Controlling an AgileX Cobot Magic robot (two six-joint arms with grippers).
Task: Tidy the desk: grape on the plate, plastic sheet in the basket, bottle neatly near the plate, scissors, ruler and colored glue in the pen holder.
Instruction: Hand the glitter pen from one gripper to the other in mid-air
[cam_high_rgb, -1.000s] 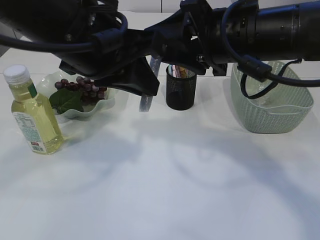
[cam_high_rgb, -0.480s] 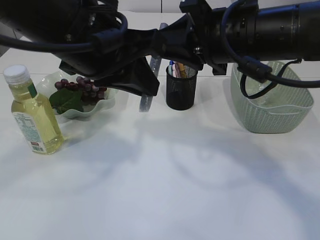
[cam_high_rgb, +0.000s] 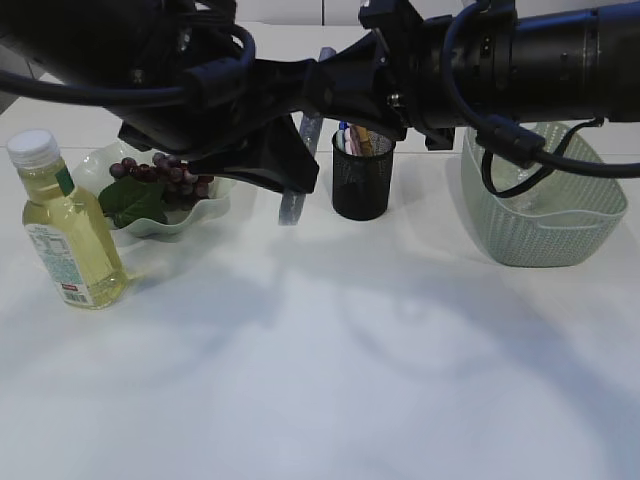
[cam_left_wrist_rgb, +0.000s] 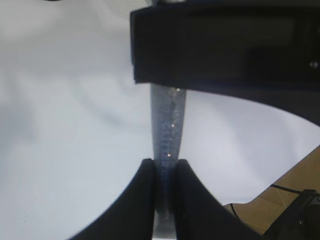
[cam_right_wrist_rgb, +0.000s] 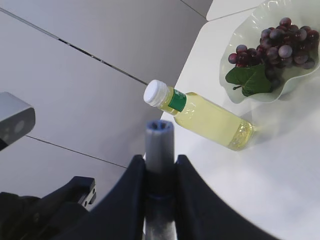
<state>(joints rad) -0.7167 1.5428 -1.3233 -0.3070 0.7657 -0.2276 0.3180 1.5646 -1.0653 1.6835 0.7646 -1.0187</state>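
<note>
exterior view: both my arms cross above the desk at 12 o'clock. the glitter glue tube hangs nearly upright between them, just at 9 o'clock of the pen holder, lower end well above the desk. the holder already has pens or sticks in it. grape is on the plate, bottle stands upright at 7 o'clock of the plate, basket sits at 3 o'clock. i can't make out the plastic sheet, scissors or ruler clearly.

left wrist view: my left gripper is clamped on the tube, fingers pressed on both sides. tube is translucent grey with sparkle specks, slim and slick-looking. its far end disappears under the other arm's dark body at 12 o'clock.

right wrist view: my right gripper pinches the same tube near its capped end, which pokes out at 12 o'clock. bottle and plate with grape are visible beyond.

looks like a handover. to do it well: only one gripper should let go, after the other's grip is firm. then carry the tube over the holder mouth, keep it vertical, lower it into a gap between the things already inside, release low.
</note>
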